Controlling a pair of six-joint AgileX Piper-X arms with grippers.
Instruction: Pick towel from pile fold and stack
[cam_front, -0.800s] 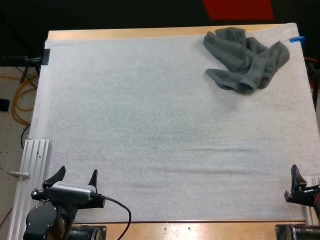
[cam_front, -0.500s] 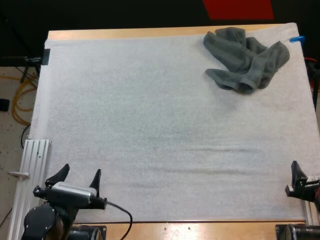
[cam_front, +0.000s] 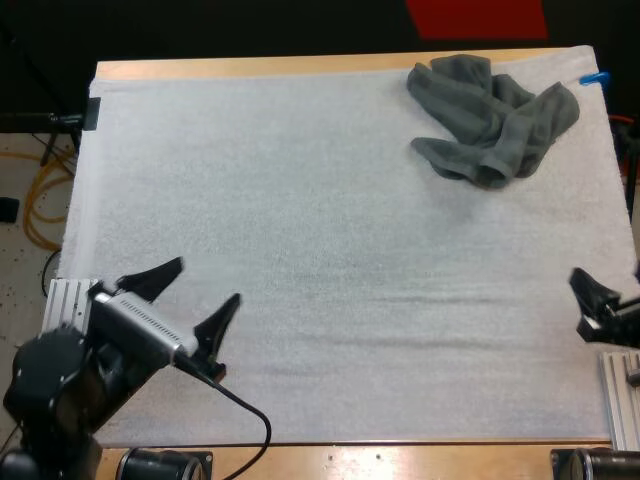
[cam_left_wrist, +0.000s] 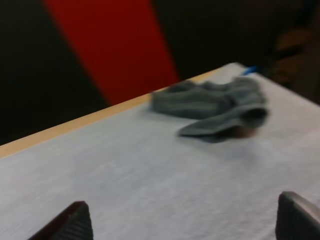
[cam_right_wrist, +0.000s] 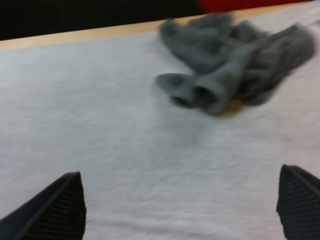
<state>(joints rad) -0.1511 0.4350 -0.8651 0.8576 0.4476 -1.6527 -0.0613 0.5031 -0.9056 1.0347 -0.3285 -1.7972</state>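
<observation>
Robotics lab bench, wooden table under a full white mat, aluminium rails at the tabletop's near corners, orange cables loose on speckled floor past its left edge

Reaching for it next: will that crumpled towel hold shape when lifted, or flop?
Likely floppy: the crumpled towel lies in soft, rolled folds, so it should sag and unfurl. Cloth on the white mat probably drags rather than slides.
</observation>
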